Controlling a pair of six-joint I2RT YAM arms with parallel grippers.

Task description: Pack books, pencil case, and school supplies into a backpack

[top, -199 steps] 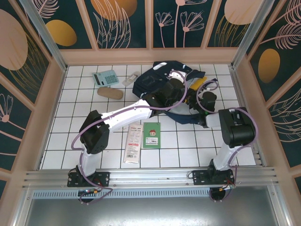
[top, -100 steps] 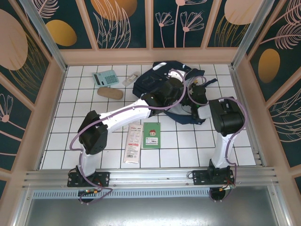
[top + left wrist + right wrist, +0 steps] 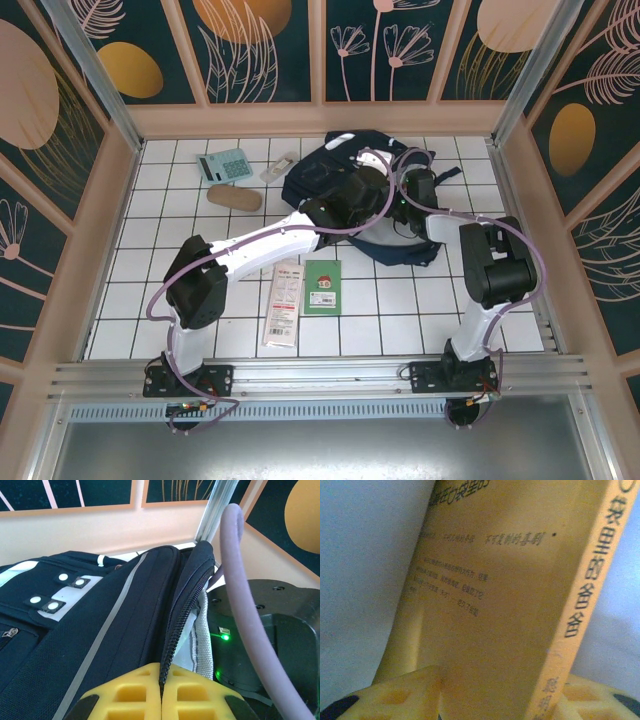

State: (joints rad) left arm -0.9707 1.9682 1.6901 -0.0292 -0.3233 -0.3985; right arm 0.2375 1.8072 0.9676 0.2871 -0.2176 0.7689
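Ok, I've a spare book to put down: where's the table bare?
Bare tiles lie between the green book and the right arm, and left of the pouch. It is crowded around the backpack and left arm.

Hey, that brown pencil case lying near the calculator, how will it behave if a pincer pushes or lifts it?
The pencil case looks plump with rounded ends, so a sideways push might roll it. It seems to be a soft pouch, so it is probably light and would yield under a squeeze.

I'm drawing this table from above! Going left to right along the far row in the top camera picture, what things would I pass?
teal calculator → small clear packet → navy backpack
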